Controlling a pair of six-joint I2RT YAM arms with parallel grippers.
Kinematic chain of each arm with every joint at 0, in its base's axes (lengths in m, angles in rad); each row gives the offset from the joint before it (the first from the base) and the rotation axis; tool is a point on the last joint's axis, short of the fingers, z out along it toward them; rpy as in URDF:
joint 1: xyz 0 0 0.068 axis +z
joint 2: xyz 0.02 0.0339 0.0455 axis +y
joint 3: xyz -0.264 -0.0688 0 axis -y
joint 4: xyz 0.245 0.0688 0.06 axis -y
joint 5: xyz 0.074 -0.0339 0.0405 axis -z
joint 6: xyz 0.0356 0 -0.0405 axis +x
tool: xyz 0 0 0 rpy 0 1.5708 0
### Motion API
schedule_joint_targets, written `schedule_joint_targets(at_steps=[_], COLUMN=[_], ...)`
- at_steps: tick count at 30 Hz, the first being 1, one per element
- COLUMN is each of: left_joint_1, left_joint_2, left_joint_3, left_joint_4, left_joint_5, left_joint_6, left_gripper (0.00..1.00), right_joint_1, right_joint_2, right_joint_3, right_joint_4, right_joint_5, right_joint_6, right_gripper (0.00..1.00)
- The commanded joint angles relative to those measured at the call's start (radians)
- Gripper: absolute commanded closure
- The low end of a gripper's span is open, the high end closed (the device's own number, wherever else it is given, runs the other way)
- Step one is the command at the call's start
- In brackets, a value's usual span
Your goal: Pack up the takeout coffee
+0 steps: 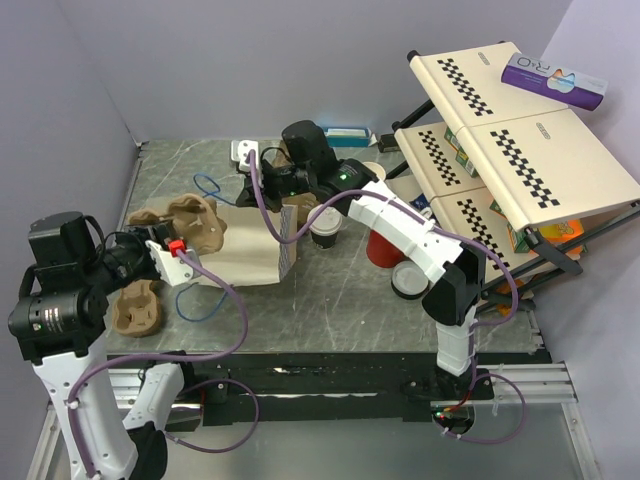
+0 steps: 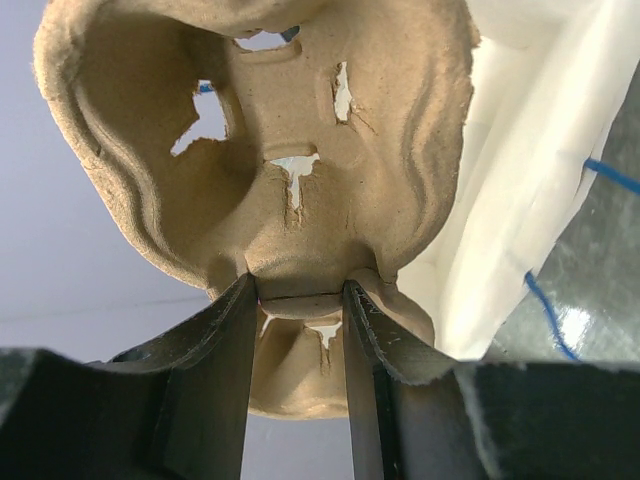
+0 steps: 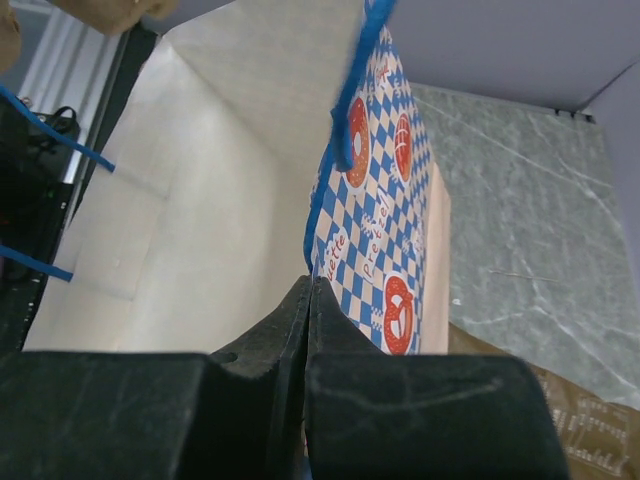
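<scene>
the paper bag [image 1: 240, 262] sits on the table [image 1: 330, 310], its patterned edge pinched between the pressed-together jaws of the right gripper [image 3: 308, 290]. the hold is on thin paper only, so a hard pull may tear the edge or let it slip free. the pulp carrier [image 2: 300, 130] hangs just beside the bag's left end, its centre rib clamped between the part-spread jaws of the left gripper [image 2: 298, 295]. pushed in crooked, its lobes may snag the paper and drag the bag. the takeout coffee [image 1: 408, 280] appears to stand well apart on the right, near a red cup [image 1: 385, 245], not yet in the carrier. a careless reach there could tip 1 of them.
</scene>
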Motion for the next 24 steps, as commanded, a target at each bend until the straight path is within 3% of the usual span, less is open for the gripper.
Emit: schedule_joint_targets(at_steps=[1, 11, 24], left_joint_1=[0.001, 0.001, -0.012], left_joint_2=[-0.007, -0.079, -0.055], left_joint_3=[-0.011, -0.176, -0.374], left_joint_4=[-0.054, -0.054, -0.004], left_joint_5=[0.065, 0.095, 0.062], left_joint_6=[0.150, 0.294, 0.386], left_gripper=[0.99, 0.99, 0.99], right_joint_1=[0.014, 0.021, 0.026], right_joint_2=[-0.056, -0.086, -0.119], right_joint_3=[-0.002, -0.024, -0.066], right_joint_4=[0.021, 0.036, 0.024], right_joint_5=[-0.051, -0.071, -0.098], right_joint_6=[0.052, 0.120, 0.124], right_gripper=[1.00, 1.00, 1.00])
